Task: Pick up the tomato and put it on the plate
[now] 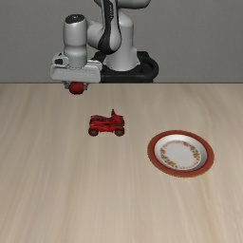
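A small red tomato (75, 90) sits near the table's far edge at the exterior view's left. My gripper (76, 85) points down over it. Its two dark fingers stand against the tomato's two sides, hiding its top, and are shut on it. Whether the tomato rests on the table or hangs just above it I cannot tell. The plate (180, 153), white with a red patterned rim, lies flat at the exterior view's right, well forward of the tomato and with nothing on it.
A red toy car (107, 123) stands on the wooden table (57, 180) between the tomato and the plate. The robot's dark base (128, 68) stands at the far edge behind the gripper.
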